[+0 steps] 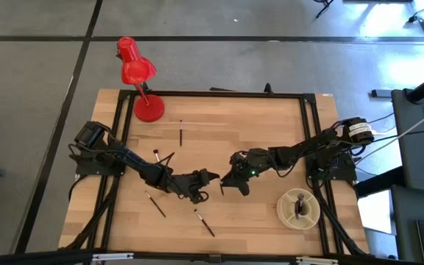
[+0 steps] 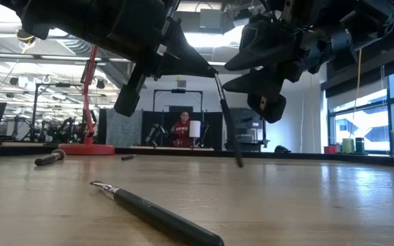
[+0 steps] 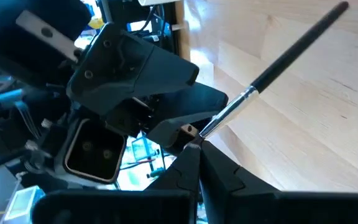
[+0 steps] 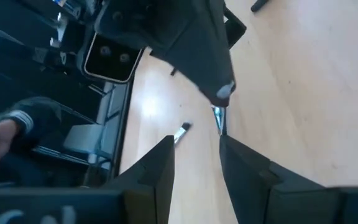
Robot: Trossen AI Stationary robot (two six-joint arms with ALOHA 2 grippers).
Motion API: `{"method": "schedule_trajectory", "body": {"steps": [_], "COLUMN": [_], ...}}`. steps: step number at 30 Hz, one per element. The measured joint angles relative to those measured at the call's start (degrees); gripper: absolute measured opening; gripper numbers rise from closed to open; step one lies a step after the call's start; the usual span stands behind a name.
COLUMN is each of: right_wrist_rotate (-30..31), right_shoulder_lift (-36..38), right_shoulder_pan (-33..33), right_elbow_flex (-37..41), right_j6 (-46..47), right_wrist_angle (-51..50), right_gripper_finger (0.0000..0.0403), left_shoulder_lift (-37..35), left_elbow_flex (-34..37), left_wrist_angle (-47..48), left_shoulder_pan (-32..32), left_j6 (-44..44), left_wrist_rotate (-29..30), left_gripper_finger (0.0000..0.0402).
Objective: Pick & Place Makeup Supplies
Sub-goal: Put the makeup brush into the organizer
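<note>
Brush (image 2: 228,119) is pinched at its tip between the left gripper (image 1: 213,177) jaws. Right gripper (image 1: 225,181) jaws are spread just beside it, empty. Something dark is held in the round holder (image 1: 298,208).

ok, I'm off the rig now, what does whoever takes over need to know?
Left gripper: shut on one makeup brush, lifted off mid-table.
Right gripper: open, facing the left one close by, holding nothing.
Loose brushes lie on the table: one near the red lamp, one beside the left arm, two near the front edge.
The round holder has something dark in it; cannot tell what.
Left: place the held brush, then pick up the four loose ones.
</note>
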State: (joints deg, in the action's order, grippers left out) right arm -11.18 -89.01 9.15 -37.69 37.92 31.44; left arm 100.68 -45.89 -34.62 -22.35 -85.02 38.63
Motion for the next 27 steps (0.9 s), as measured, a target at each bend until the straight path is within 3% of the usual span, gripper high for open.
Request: {"method": "schedule_trajectory", "body": {"steps": [9,23,27], "right_wrist_rotate": [11.9,12.2,12.7], "right_shoulder_lift": [0.5,0.4,0.4], "right_shoulder_pan": [1.5,3.5,3.5], "right_elbow_flex": [0.0,0.0,0.0], "right_j6": [-7.0,-6.9,-6.4], "right_wrist_angle": [-0.9,2.0,2.5], "right_gripper_finger": [0.0128,0.0126,0.0102], "left_shoulder_lift": [0.0,0.0,0.0], "left_elbow_flex": [0.0,0.0,0.0], "left_wrist_angle": [0.1,-3.4,-3.4], "left_shoulder_pan": [-0.1,0.4,1.0], "left_j6": [2.1,3.4,3.5], "left_wrist_rotate": [0.4,0.3,0.3], "left_gripper_finger": [0.0002,0.0002,0.0003]}}
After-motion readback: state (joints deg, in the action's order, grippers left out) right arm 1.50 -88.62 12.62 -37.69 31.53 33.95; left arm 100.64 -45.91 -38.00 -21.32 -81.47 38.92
